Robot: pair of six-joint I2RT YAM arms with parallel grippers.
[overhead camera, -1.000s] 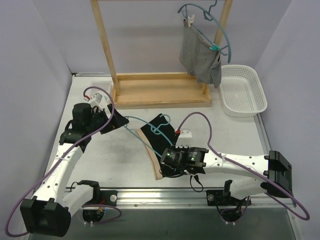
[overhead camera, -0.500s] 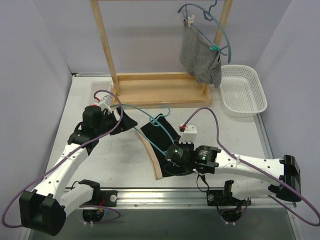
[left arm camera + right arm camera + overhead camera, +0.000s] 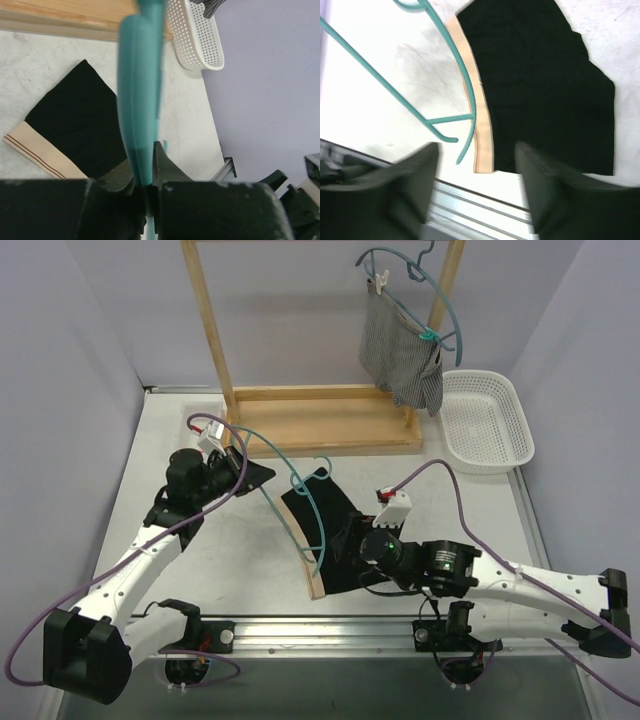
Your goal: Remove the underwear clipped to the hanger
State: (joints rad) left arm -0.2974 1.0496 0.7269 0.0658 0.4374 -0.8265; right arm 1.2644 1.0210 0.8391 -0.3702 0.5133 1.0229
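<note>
We see the left arm stretched forward, its left gripper (image 3: pixel 245 472) clenched on the teal hanger (image 3: pixel 140 100). The right gripper (image 3: pixel 476 197) hovers, fingers released, over the black underwear (image 3: pixel 322 508), which lies flat on the table (image 3: pixel 500 520), and hides its near right part. The grey underwear (image 3: pixel 395 355) hangs at the wooden rack (image 3: pixel 215 340).

Lilac walls (image 3: pixel 80 330), pale tabletop (image 3: pixel 470 505), wooden rack (image 3: pixel 310 420)
</note>
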